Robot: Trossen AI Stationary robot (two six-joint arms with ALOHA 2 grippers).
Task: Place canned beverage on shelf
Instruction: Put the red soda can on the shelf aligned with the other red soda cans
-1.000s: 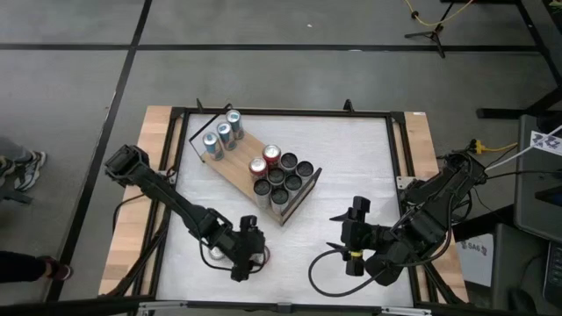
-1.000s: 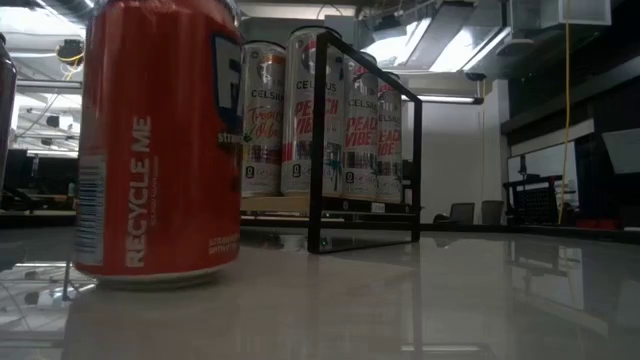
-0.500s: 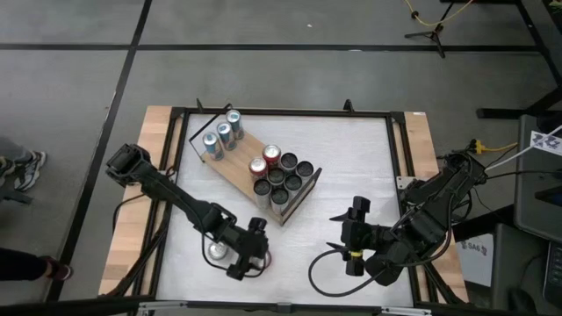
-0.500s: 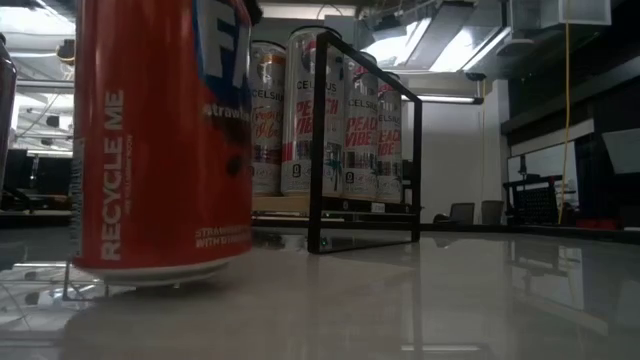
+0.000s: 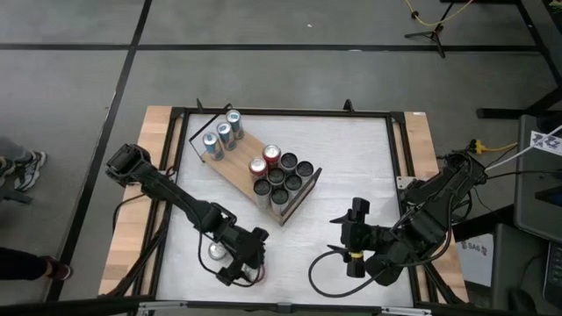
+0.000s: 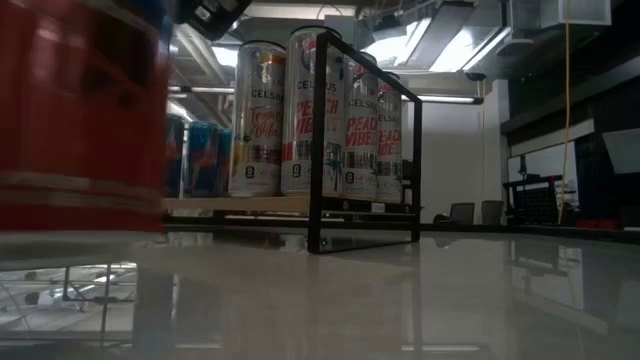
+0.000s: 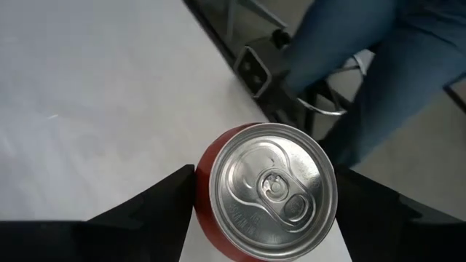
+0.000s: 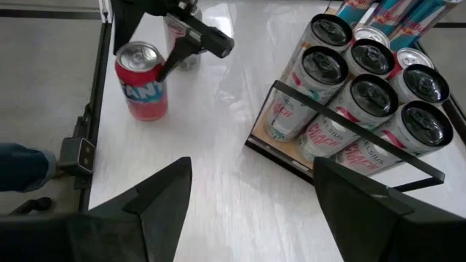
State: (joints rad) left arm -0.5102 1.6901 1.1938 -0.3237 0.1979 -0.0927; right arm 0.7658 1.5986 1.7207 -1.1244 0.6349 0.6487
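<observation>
Left jaws (image 7: 266, 211) clasp upright red silver-topped can (image 7: 266, 191).

A red can (image 7: 266, 191) with a silver lid and pull tab stands upright between the two dark fingers (image 7: 156, 200) of the left pincer (image 7: 266, 218), seen from straight above. Under it spreads the white surface (image 7: 95, 94), edged by a black frame rail (image 7: 218, 33) carrying a small dark bracket (image 7: 255, 69). Past that edge a person's leg in blue jeans (image 7: 349, 44) shows.
</observation>
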